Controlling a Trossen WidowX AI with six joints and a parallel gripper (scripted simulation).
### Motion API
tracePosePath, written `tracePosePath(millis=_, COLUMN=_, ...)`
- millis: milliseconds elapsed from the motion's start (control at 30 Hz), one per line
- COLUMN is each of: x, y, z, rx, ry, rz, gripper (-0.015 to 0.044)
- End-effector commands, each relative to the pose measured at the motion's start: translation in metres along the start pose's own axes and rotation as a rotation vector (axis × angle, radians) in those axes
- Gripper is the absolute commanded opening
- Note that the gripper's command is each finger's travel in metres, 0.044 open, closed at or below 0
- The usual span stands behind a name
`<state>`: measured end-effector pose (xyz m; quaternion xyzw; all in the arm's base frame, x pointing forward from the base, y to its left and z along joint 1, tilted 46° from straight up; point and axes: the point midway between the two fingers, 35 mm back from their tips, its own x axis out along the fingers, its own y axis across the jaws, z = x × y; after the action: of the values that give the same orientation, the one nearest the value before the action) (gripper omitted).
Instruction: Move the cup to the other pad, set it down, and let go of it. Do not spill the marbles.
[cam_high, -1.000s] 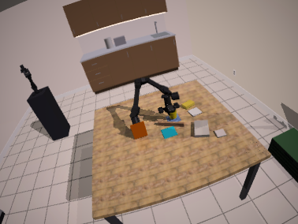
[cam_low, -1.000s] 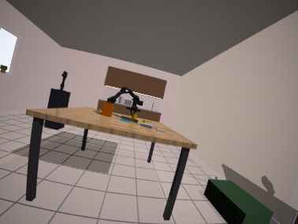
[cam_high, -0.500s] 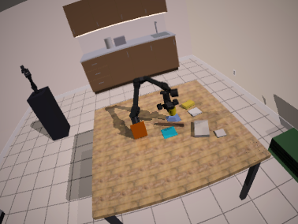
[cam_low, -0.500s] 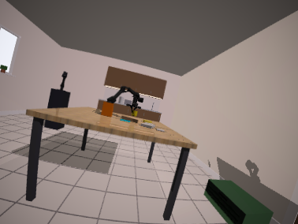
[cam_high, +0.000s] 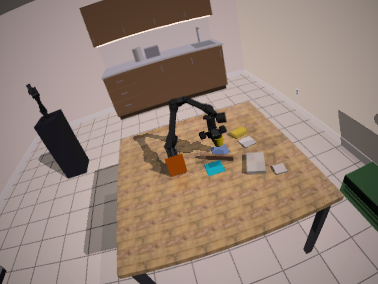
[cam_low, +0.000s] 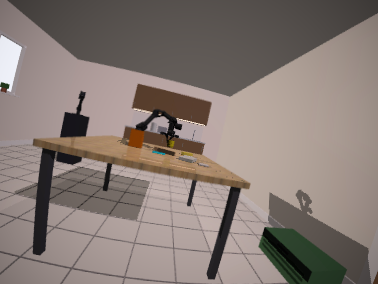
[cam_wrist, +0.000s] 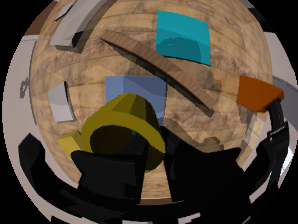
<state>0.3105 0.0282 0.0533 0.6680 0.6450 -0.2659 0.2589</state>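
The yellow cup (cam_high: 219, 141) (cam_low: 171, 143) (cam_wrist: 122, 111) hangs from my gripper (cam_high: 217, 135) (cam_wrist: 154, 129), which is shut on its wall, one finger inside the cup and one outside. The cup appears a little above the blue pad (cam_high: 220, 150) (cam_wrist: 114, 87). Its mouth faces the wrist camera at a slant; how far it tilts is hard to tell. A small green spot, perhaps a marble, shows inside it; the rest of the inside is dark. The cyan pad (cam_high: 214, 168) (cam_low: 159, 152) (cam_wrist: 182, 30) has nothing on it.
A long brown bar (cam_high: 220, 158) (cam_wrist: 155, 62) lies between the two pads. An orange block (cam_high: 176, 165) (cam_low: 136, 138) (cam_wrist: 256, 94) stands near the arm's base. A yellow block (cam_high: 239, 132) (cam_wrist: 70, 144), a large grey box (cam_high: 255, 162) and small white blocks (cam_high: 247, 142) (cam_high: 279, 169) lie on the other side.
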Motion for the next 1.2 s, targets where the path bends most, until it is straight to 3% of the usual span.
tracePosePath(millis=0, x=0.000, y=-0.001, z=0.002, rx=0.002, ry=0.000, rz=0.000, gripper=0.0000)
tracePosePath(millis=1167, x=-0.008, y=-0.046, z=0.084, rx=-0.005, ry=-0.011, rz=0.003, gripper=0.0000)
